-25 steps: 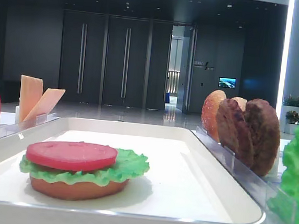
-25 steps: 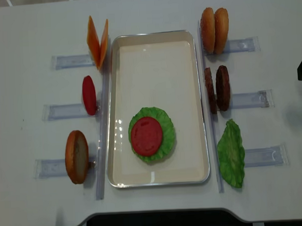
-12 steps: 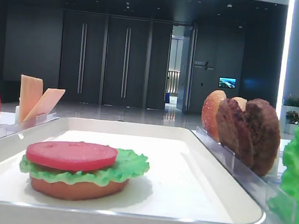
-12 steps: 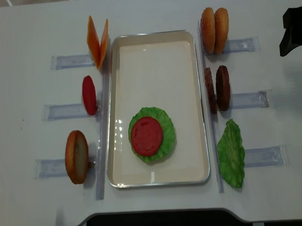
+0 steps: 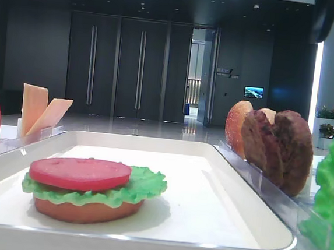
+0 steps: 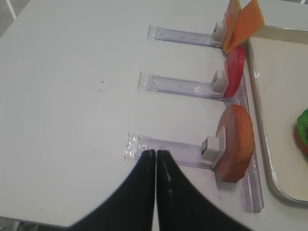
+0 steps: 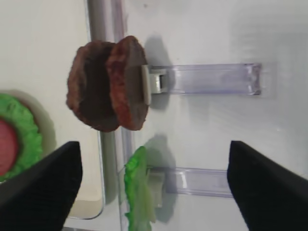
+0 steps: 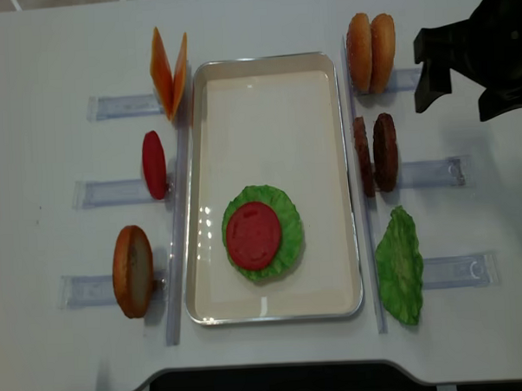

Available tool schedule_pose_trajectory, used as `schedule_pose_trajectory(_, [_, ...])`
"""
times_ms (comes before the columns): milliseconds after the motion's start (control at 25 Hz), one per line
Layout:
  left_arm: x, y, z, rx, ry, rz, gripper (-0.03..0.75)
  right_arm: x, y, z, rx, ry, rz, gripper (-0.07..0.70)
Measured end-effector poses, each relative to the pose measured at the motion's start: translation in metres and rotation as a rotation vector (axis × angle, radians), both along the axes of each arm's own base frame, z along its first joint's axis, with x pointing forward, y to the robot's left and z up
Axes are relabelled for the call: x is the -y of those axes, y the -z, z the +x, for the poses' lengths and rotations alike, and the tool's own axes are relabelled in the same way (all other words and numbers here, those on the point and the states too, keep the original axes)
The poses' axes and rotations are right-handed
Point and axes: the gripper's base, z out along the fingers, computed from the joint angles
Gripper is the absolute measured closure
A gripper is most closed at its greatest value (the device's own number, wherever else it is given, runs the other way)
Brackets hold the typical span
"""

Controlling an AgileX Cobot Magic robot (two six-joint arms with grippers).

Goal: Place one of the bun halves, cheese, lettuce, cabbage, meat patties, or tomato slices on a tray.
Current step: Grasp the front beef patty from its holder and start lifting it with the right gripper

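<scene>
Right wrist view: my right pincer (image 7: 153, 185) hangs with fingers wide apart, gripping nothing, above two dark reddish-brown grainy meat patties (image 7: 108, 89).

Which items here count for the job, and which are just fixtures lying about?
For the job:
- tray, holding a bun half, lettuce and a tomato slice
- meat patties
- bun halves
- spare bun half
- cheese
- spare tomato slice
- lettuce leaf
- right hand, open

Just lying about:
- clear holder racks
- white table
</scene>
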Motion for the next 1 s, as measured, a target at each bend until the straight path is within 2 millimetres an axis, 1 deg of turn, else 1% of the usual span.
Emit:
schedule_pose_trajectory(200, [0.000,0.000,0.000,0.000,0.000,0.000,0.715,-0.032,-0.001,-0.010,0.010,-0.022,0.020,0.050])
schedule_pose_trajectory(480, [0.000,0.000,0.000,0.000,0.000,0.000,0.715,-0.067,-0.002,-0.021,0.038,-0.038,0.059,0.050])
schedule_pose_trajectory(640, [0.000,0.000,0.000,0.000,0.000,0.000,0.715,-0.082,-0.003,-0.024,0.042,-0.051,0.076,0.050])
schedule_pose_trajectory(800, [0.000,0.000,0.000,0.000,0.000,0.000,0.715,-0.095,-0.002,-0.023,0.047,-0.062,0.088,0.050])
schedule_pose_trajectory(1000, [0.000,0.000,0.000,0.000,0.000,0.000,0.715,-0.106,0.010,-0.019,0.026,-0.076,0.075,0.050])
